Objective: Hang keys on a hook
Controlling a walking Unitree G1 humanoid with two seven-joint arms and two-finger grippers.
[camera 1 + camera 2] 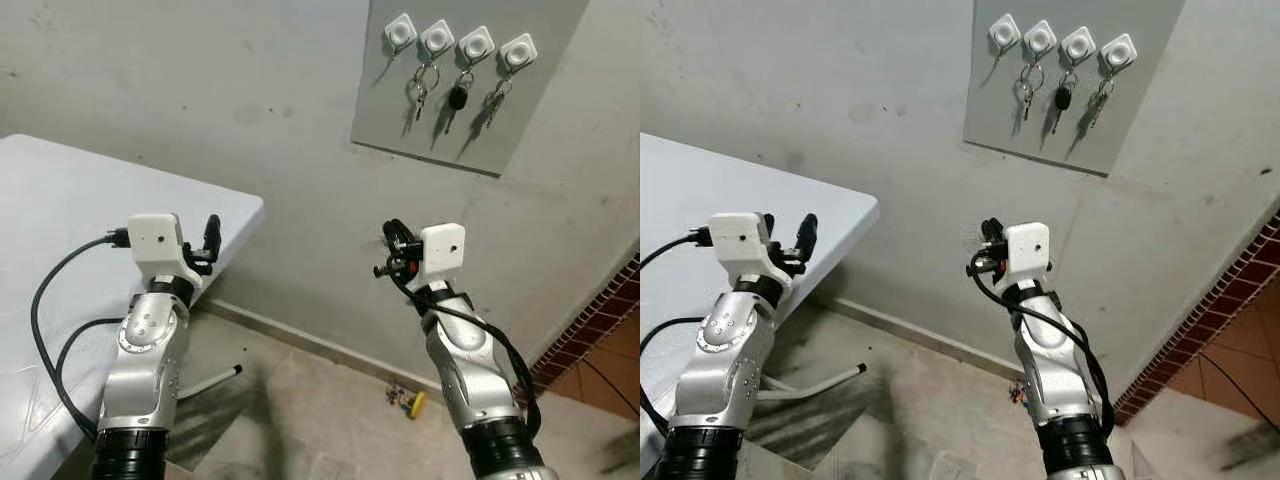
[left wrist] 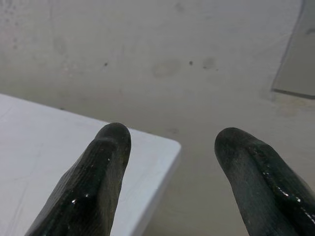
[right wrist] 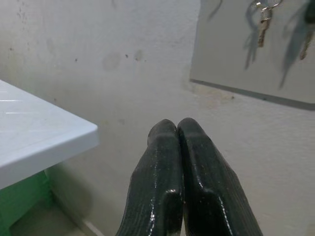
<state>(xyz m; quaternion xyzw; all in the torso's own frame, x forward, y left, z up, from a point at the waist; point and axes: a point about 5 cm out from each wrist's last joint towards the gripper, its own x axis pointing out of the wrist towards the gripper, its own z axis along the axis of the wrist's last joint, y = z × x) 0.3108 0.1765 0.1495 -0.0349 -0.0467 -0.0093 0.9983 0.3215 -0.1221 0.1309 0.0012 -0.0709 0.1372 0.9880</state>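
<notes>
A grey board (image 1: 455, 120) on the wall carries a row of white hooks. The leftmost hook (image 1: 400, 32) is bare; keys (image 1: 423, 85) hang from each of the other three. On the floor by the wall lies a small bunch that looks like keys with a yellow tag (image 1: 407, 399). My right gripper (image 1: 392, 245) is raised below the board, well short of it, its fingers (image 3: 167, 147) shut with nothing between them. My left gripper (image 1: 210, 240) is held up over the corner of the table, and its fingers (image 2: 106, 167) stand open and empty.
A white table (image 1: 60, 200) fills the left side, its corner reaching towards the wall, with a metal leg (image 1: 215, 378) on the floor beneath. A red brick wall (image 1: 600, 330) begins at the right. Bare concrete floor lies between my arms.
</notes>
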